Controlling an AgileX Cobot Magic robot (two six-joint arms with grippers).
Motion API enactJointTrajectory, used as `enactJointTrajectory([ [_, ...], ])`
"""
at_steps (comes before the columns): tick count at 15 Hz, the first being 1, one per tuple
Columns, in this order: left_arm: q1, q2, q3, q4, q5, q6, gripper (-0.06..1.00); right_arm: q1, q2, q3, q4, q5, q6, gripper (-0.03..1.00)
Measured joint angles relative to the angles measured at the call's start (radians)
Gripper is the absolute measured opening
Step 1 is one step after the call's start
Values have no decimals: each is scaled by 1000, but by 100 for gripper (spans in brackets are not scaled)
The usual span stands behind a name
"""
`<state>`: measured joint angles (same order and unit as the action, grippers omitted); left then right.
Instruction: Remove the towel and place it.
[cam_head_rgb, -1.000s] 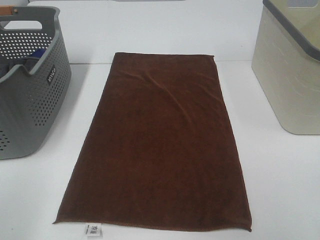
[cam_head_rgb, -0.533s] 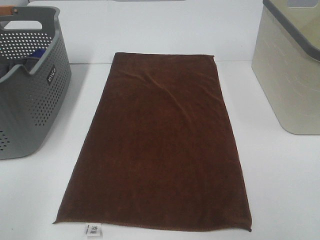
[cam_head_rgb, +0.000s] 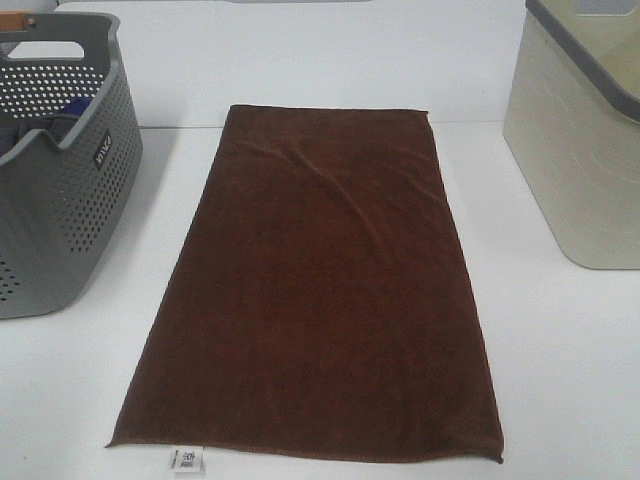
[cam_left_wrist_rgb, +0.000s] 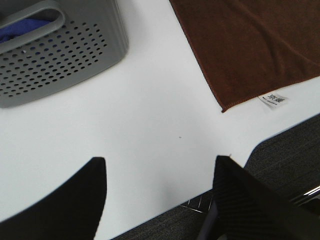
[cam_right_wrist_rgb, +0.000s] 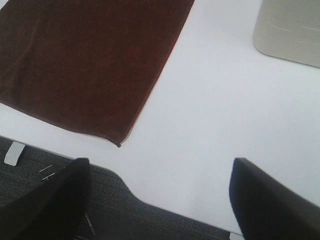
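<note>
Towel flat on table, both grippers back at the near edge, holding nothing.

The towel (cam_head_rgb: 315, 290) lies spread lengthwise mid-table (cam_head_rgb: 560, 350), white care label (cam_head_rgb: 187, 461) at its near left corner. Grey perforated basket (cam_head_rgb: 55, 170) stands left of it, beige bin (cam_head_rgb: 580, 140) right, both apart from the cloth. Left gripper (cam_left_wrist_rgb: 160, 200) and right gripper (cam_right_wrist_rgb: 160, 200) each hang with fingers spread wide over the table's near edge, short of the towel's near corners.
</note>
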<state>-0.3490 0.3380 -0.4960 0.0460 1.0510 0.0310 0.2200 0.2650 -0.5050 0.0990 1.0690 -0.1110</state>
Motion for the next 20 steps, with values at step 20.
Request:
enactJointTrajectory([
  [20, 331, -342, 0, 0, -2, -1, 60, -172, -238, 0, 0, 0, 0, 73],
])
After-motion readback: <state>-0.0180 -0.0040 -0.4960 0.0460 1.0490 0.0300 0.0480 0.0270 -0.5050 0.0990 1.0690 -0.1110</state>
